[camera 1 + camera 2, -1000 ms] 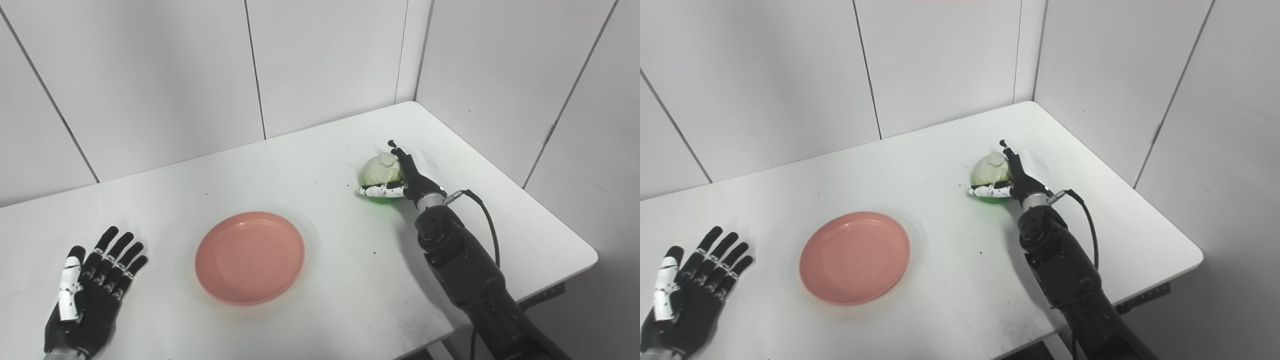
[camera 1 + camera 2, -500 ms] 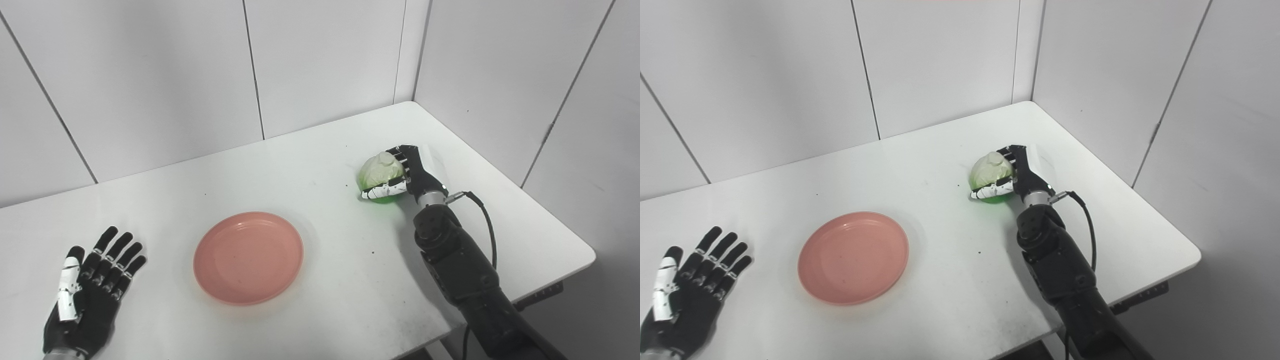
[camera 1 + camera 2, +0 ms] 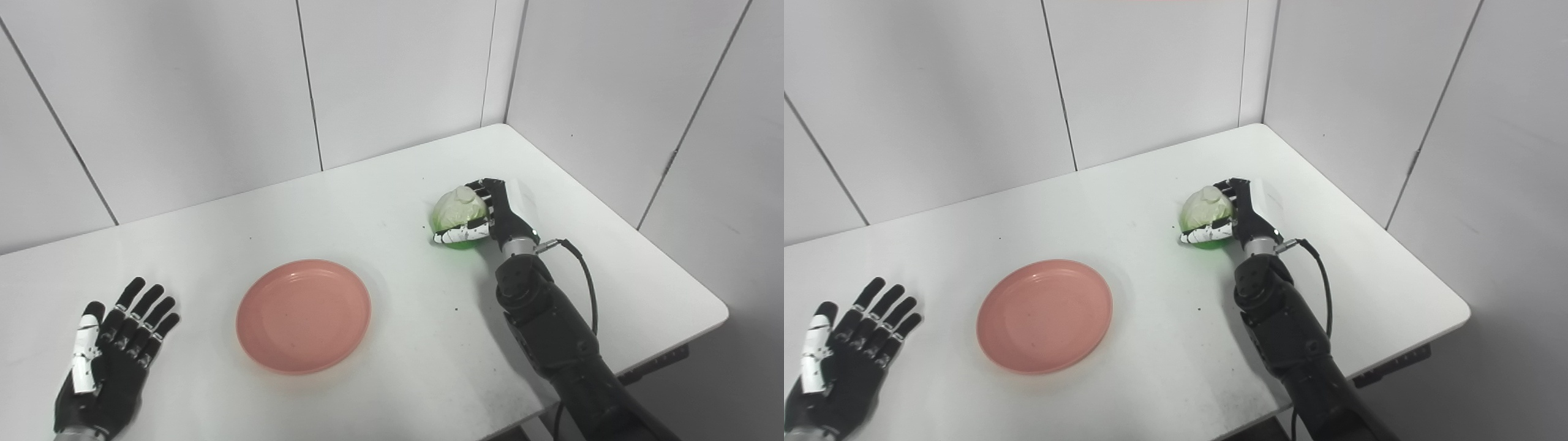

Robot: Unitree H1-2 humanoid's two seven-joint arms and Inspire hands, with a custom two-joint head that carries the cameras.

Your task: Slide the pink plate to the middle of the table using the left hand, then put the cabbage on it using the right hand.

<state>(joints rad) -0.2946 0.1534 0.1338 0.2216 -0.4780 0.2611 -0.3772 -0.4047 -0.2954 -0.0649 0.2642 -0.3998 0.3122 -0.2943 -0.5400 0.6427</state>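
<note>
The pink plate (image 3: 304,315) lies flat near the middle of the white table (image 3: 380,184), a little left of centre. The pale green cabbage (image 3: 457,211) is at the right of the table, with my right hand (image 3: 497,211) shut on it: fingers curl over its far side and the thumb lies along its near side. It still touches the table. My left hand (image 3: 110,361) is held flat and open a little above the table at the near left, apart from the plate.
White walls close the table's far side and right side. The table's near right corner and edge (image 3: 704,318) lie just right of my right arm. Small dark specks dot the surface.
My right hand's fingers have closed around the cabbage and hand and cabbage have shifted slightly left. The left hand and plate have stayed put.
</note>
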